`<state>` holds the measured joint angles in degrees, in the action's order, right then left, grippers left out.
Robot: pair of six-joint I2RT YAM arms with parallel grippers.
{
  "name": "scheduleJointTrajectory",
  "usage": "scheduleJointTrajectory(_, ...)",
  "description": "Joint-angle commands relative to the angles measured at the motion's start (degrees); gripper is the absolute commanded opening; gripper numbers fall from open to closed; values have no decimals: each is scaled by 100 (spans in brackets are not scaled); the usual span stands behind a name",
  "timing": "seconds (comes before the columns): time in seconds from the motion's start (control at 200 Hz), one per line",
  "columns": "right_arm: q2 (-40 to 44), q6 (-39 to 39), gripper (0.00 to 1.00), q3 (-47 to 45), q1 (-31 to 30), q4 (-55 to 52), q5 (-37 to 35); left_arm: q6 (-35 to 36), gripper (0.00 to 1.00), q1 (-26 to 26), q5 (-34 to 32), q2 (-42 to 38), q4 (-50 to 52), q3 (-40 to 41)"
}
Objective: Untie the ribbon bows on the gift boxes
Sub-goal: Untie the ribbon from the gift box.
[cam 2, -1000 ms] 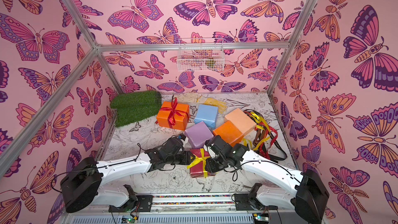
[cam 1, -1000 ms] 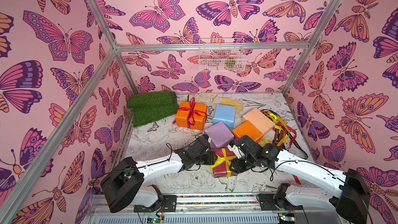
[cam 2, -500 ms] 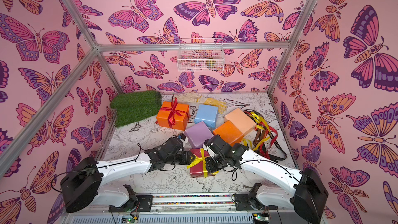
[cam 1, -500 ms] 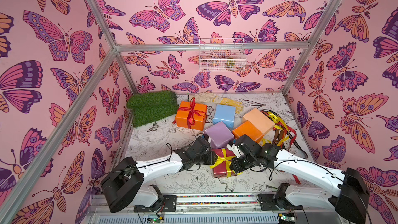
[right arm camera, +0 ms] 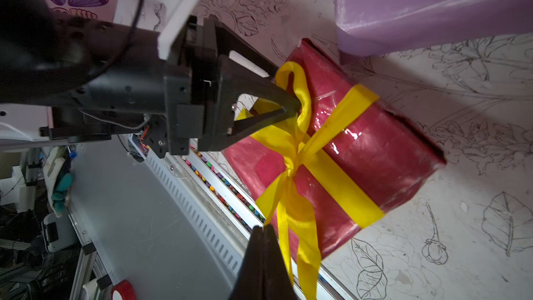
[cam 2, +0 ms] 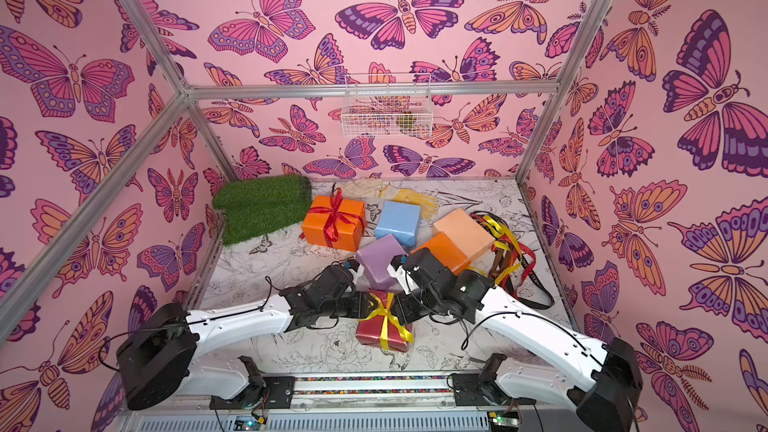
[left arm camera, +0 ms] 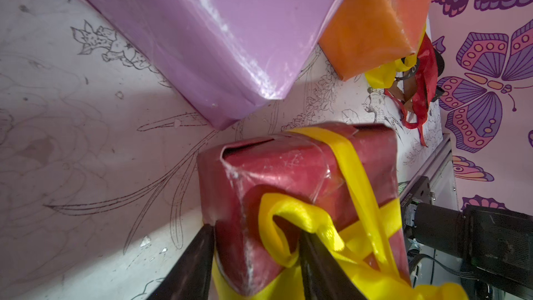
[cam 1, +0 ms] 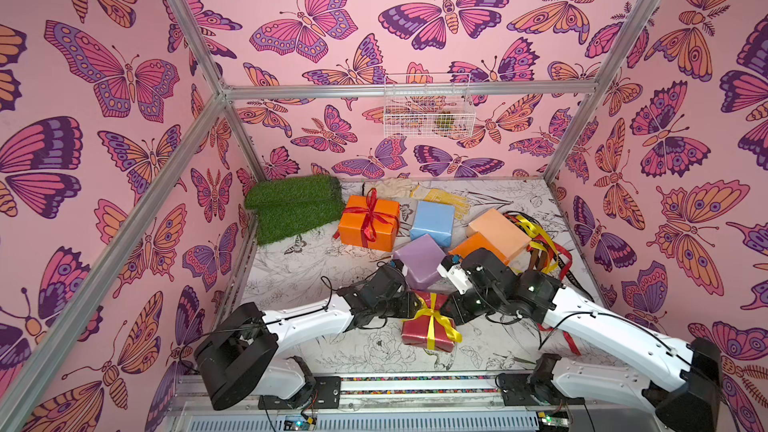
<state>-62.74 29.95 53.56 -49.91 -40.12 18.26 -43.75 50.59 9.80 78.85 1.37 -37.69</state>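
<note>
Yellow ribbon (right arm camera: 300, 145) tail pinched in closed right hand (right arm camera: 263, 227); half-spread left hand (left arm camera: 256, 232) sits over dark red box (right arm camera: 389, 145).

Tied yellow bow (cam 1: 433, 314) tops the dark red box (cam 1: 415, 332).

Green turf mat (cam 1: 297, 209) fills a far corner, yellow glove (cam 1: 446, 199) nearby, wire basket (cam 1: 428, 112) on the wall.
</note>
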Motion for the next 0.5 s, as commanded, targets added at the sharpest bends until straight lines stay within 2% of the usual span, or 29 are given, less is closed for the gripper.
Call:
scheduleJointTrajectory(0.0, 322, -67, 0, 401, -28, 57, 205, 112, 50, -31, -62, 84, 118, -39)
scheduleJointTrajectory(0.24, 539, -216, 0, 924, 50, -3, 21, 132, 50, -31, -41, 46, 119, -30)
scheduleJointTrajectory(0.426, 440, -225, 0, 863, 139, -7, 2, 94, 50, -31, -125, -179, 135, 64)
scheduleJointTrajectory(0.496, 388, -216, 0, 808, 155, 17, -11, 94, 53, -31, -216, -336, 206, 87)
